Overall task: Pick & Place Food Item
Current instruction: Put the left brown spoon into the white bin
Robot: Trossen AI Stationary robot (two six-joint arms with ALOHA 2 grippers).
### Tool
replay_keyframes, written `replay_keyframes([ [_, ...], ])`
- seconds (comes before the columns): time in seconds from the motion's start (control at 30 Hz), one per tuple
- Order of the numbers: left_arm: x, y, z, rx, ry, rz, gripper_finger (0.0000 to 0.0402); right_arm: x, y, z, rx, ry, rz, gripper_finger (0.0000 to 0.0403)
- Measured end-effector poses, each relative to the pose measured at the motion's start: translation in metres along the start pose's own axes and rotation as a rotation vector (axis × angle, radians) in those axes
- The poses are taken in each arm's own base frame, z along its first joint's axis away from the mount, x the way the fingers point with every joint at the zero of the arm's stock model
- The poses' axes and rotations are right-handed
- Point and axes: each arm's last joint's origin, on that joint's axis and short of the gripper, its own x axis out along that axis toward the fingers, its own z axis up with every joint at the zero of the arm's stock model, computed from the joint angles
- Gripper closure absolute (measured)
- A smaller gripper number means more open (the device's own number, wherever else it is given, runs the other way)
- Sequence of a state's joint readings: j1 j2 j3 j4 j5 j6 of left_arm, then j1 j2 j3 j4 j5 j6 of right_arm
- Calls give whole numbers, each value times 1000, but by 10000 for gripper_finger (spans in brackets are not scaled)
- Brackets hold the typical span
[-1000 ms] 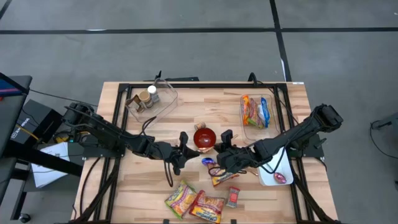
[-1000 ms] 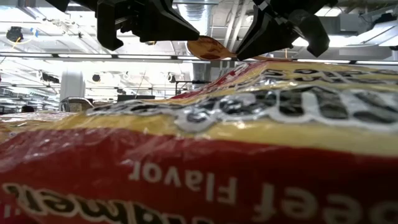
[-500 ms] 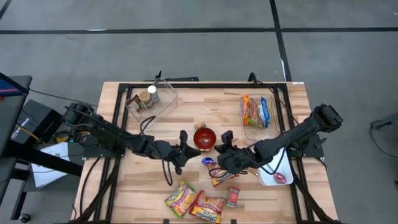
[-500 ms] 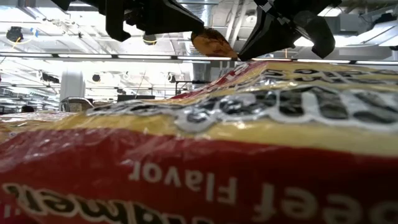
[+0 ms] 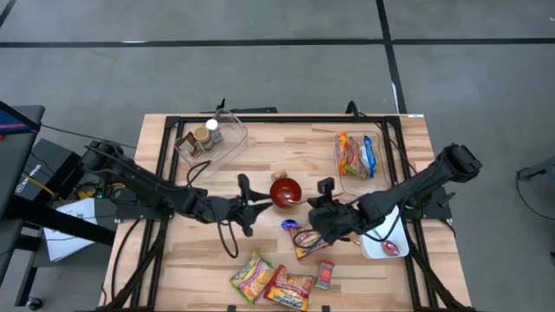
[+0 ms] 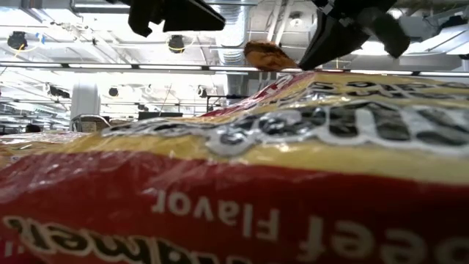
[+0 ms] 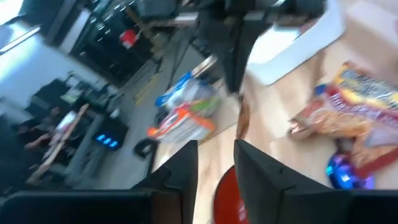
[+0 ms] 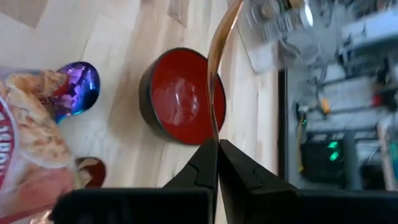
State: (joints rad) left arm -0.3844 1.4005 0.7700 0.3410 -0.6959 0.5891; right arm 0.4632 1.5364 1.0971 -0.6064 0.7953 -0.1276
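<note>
So the right gripper [image 8: 217,146] has its fingers pinched tight on the handle of a thin brown spoon, which sticks out past the fingertips over the red bowl [image 8: 180,96]. From the low camera that spoon [image 6: 268,55] hangs in the air up near the ceiling lights, gripped from the 3 o'clock side.

From overhead, the bowl [image 5: 285,191] sits about mid-table, the right gripper [image 5: 324,204] is just off its 4 o'clock side, and the left gripper [image 5: 253,196] is just off the bowl's 9 o'clock side. The left one's fingers [image 7: 180,168] are apart with nothing between them, and they aren't touching the spoon.

Other stuff on the wooden table [image 5: 173,269]: a shiny purple spoon [image 5: 289,224] at the bowl's 6 o'clock, a noodle packet [image 5: 310,244] beside it, and more packets [image 5: 273,283] along the 6 o'clock edge of the table. A clear bin with snack bags [image 5: 357,156] sits toward 2 o'clock, and a clear bin with jars [image 5: 205,139] toward 10 o'clock. A white tray [image 5: 388,245] is at 4 o'clock.
</note>
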Motion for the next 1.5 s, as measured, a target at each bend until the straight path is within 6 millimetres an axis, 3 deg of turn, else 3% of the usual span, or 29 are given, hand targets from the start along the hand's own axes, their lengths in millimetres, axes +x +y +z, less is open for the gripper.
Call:
replay_keyframes([
  [0.3, -26, 16, -5, -125, 115, 53, 278, -35, -20, -15, 326, 37, -4, 403],
  [0.6, -43, 39, -7, -174, 119, 69, 282, -58, -11, -48, 591, 268, -21, 403],
  [0.8, -39, 51, -12, -187, 140, 107, 279, -79, 3, -60, 760, 358, -3, 403],
  [1.2, -21, 72, -28, -171, 158, 74, 280, -112, 31, -73, 925, 412, 26, 403],
  [1.5, -16, 80, -32, -167, 152, 77, 282, -111, 54, -97, 1005, 570, 43, 403],
])
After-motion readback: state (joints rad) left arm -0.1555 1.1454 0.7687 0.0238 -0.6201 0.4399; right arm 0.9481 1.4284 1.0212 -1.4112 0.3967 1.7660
